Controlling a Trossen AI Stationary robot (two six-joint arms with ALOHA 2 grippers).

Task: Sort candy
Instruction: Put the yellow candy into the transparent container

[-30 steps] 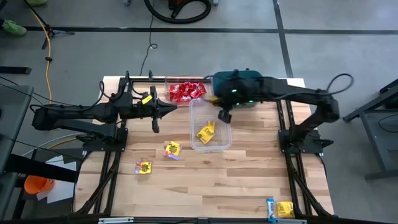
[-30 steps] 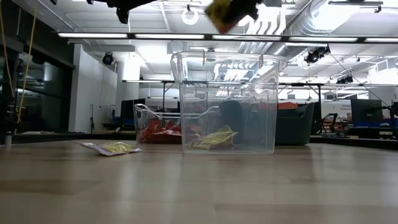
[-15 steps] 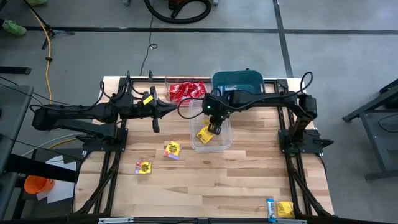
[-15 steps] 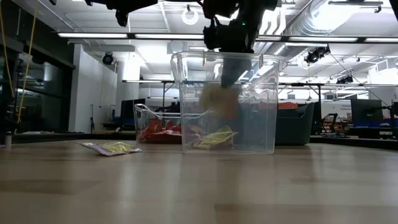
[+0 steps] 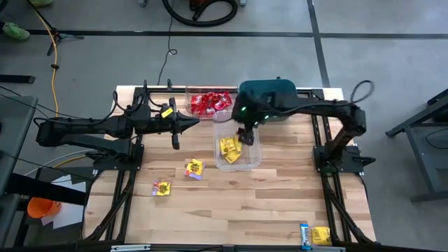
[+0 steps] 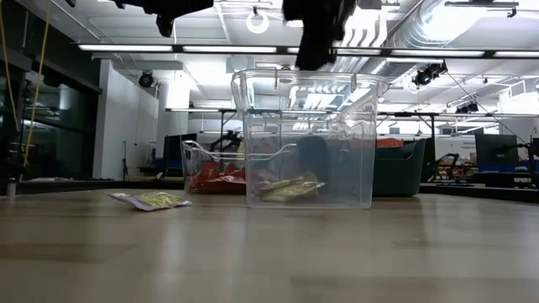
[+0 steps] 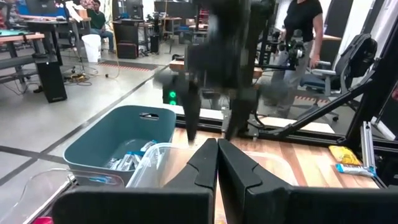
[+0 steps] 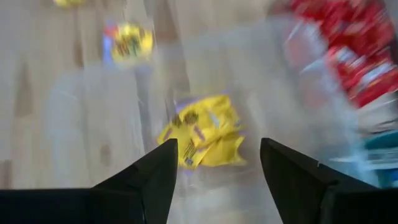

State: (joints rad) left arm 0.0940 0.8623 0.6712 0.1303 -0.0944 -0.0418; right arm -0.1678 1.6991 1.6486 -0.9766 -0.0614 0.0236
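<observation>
My right gripper (image 5: pixel 245 134) hangs open over the clear tub (image 5: pixel 253 157), fingers slanting down, with nothing between them (image 8: pixel 217 168). Yellow candy (image 8: pixel 202 140) lies on the tub's floor (image 6: pixel 286 189). Red candy (image 5: pixel 210 103) fills a second clear tub at the far side. The teal bin (image 7: pixel 118 146) beside it holds light blue candy. Loose yellow candy (image 5: pixel 194 168) lies flat on the table, another piece (image 5: pixel 162 187) nearer the left. My left gripper (image 5: pixel 196 123) waits shut and level, left of the tubs, above the table (image 7: pixel 217 162).
At the near right corner lie a yellow candy (image 5: pixel 320 235) and a light blue one (image 5: pixel 304 234). The tubs and the bin stand close together at the table's far middle. Bare wood (image 5: pixel 266 203) stretches across the near half. People stand in the room beyond the table.
My right gripper came from over the teal bin toward the near edge with a yellow candy, dipped to the clear tub's mouth and opened. The candy fell into the tub and now lies with the yellow candy there.
</observation>
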